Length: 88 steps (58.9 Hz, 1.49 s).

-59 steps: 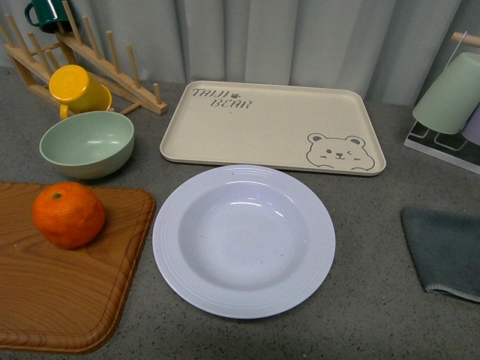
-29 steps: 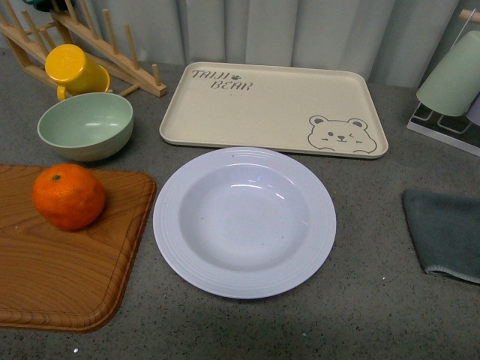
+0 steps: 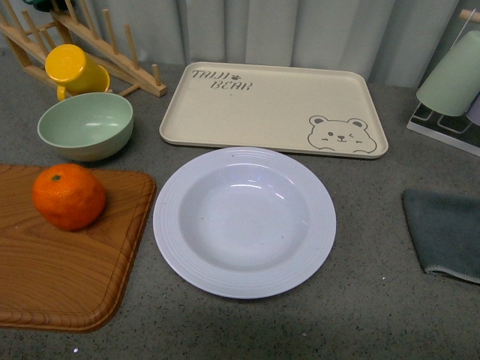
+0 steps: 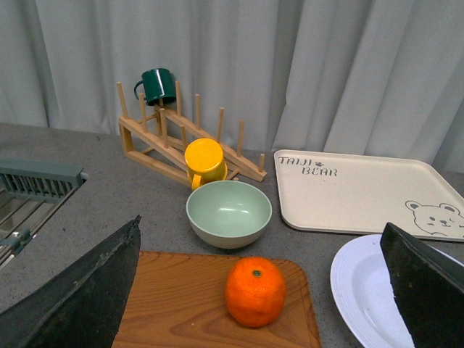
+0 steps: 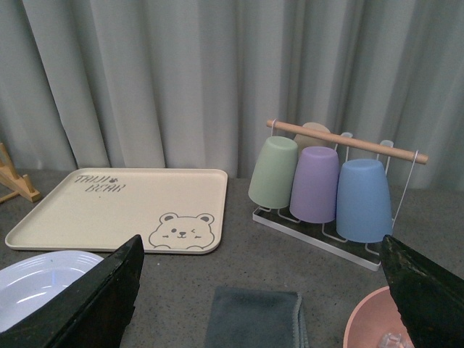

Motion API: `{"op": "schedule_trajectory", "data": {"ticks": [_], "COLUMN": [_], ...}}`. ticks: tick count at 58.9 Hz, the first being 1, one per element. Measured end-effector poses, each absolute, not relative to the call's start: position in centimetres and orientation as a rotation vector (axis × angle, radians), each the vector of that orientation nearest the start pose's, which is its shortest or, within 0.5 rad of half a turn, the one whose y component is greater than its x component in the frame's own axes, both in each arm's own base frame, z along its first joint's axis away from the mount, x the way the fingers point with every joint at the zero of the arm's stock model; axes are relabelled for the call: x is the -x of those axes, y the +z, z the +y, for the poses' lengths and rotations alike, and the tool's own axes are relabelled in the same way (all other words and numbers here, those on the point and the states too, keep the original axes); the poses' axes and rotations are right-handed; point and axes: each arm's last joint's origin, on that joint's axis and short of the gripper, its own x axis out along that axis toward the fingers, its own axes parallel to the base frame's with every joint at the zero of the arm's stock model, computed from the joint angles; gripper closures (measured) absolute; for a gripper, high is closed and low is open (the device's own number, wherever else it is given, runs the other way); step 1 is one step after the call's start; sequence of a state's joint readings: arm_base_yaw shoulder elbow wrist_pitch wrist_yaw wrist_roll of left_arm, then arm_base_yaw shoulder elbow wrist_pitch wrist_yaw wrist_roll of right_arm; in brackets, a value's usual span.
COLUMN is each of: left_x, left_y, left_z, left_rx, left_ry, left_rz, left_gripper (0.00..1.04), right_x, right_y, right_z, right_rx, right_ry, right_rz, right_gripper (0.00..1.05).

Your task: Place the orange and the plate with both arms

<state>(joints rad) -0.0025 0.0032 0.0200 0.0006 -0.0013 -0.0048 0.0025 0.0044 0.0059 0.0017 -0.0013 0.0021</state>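
Observation:
The orange [image 3: 68, 196] sits on a wooden cutting board [image 3: 67, 285] at the left; it also shows in the left wrist view [image 4: 254, 291]. The white plate [image 3: 244, 221] lies empty on the grey counter in the middle, just right of the board, and shows in the left wrist view [image 4: 362, 297] and the right wrist view [image 5: 36, 286]. My left gripper [image 4: 264, 290] is open, above and in front of the orange, with its black fingers [image 4: 87, 290] wide apart. My right gripper [image 5: 261, 293] is open over a grey cloth. Neither arm shows in the front view.
A beige bear tray [image 3: 274, 111] lies behind the plate. A pale green bowl [image 3: 85, 125], a yellow cup [image 3: 73, 69] and a wooden rack [image 3: 90, 45] stand at the back left. A grey cloth [image 3: 444, 232] and a cup rack [image 5: 330, 181] are at the right; a pink bowl [image 5: 373, 322] is nearby.
The front view shifted between one second and half a second ago, so everything sits a little higher in the frame. Nothing on the counter has moved since.

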Motion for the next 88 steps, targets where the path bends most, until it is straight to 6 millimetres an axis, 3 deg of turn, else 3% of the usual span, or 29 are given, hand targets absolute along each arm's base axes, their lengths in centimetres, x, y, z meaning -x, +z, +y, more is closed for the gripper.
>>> {"op": "schedule_trajectory", "data": {"ticks": [62,70,80,88], "left_x": [-9.7,-10.1,-12.0,-15.9], "left_y": [17.0,16.9,16.4,16.9], "left_z": [0.0,-0.1,1.0,1.6], "left_rx": [0.005,0.095,0.154,0.195], "left_ry": [0.0,0.365,0.453,0.366], "left_rz": [-0.017,0.0,0.047,0.099], "left_gripper": [0.07,0.07,0.07,0.07], "right_x": [-9.8,-9.8,-9.8,-9.8], "right_y": [16.5,16.5,16.5,16.5], "right_z": [0.0,0.0,0.0,0.0], "right_rx": [-0.002,-0.002,-0.002,-0.001], "right_ry": [0.004,0.002,0.003,0.003], "right_rz": [-0.003,-0.004,-0.004,-0.004], "right_gripper": [0.09,0.09,0.09,0.09]}}
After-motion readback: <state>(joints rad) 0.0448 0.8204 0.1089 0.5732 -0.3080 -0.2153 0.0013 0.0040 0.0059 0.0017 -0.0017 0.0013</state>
